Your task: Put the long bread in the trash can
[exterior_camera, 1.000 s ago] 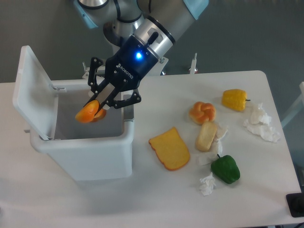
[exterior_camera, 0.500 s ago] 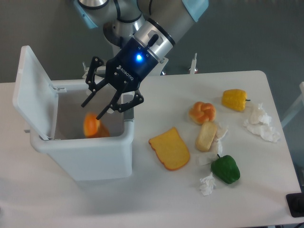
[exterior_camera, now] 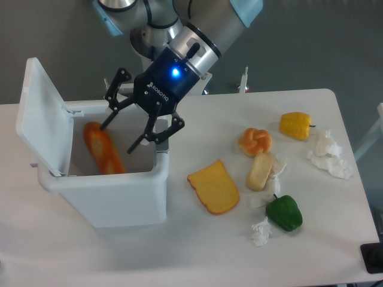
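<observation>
Released between the earlier frames and this one, the long bread [exterior_camera: 103,149] is now lying inside the trash can [exterior_camera: 108,194], slanted against the left inner wall, whereas a second ago it was pinched in the fingers above the opening.

Nearest the viewer, a green pepper [exterior_camera: 284,213] and a crumpled tissue [exterior_camera: 260,232] are sitting at the right front of the table [exterior_camera: 197,251]. Slightly farther back, a flat bread slice [exterior_camera: 214,187] is lying just right of the bin, with a pale bread piece [exterior_camera: 260,171] beyond it to the right. Farther still, a knotted bun [exterior_camera: 255,141], a yellow pepper [exterior_camera: 295,125] and more crumpled tissue [exterior_camera: 328,154] are resting toward the far right.

Over the far right part of the bin's opening, the gripper [exterior_camera: 124,130] is hovering with its fingers spread wide and nothing between them. The hinged lid [exterior_camera: 40,119] is standing open at the bin's left side.

Judged from this arrangement, the placing itself is looking complete; only withdrawing the arm appears to be remaining.
</observation>
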Action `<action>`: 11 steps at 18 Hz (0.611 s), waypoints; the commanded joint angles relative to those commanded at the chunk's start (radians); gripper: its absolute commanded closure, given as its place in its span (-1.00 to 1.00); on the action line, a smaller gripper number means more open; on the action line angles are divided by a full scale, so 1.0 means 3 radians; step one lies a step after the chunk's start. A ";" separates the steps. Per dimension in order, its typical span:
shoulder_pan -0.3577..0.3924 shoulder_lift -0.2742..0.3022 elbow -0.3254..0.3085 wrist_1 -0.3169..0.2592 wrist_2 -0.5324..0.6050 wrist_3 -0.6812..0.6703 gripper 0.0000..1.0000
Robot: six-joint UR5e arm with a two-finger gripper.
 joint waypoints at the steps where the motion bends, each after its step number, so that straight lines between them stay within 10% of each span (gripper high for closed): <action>1: 0.0000 0.0005 0.0000 0.0000 0.0010 0.0000 -1.00; 11: 0.0322 0.0097 0.0128 0.0005 0.0133 0.0010 -1.00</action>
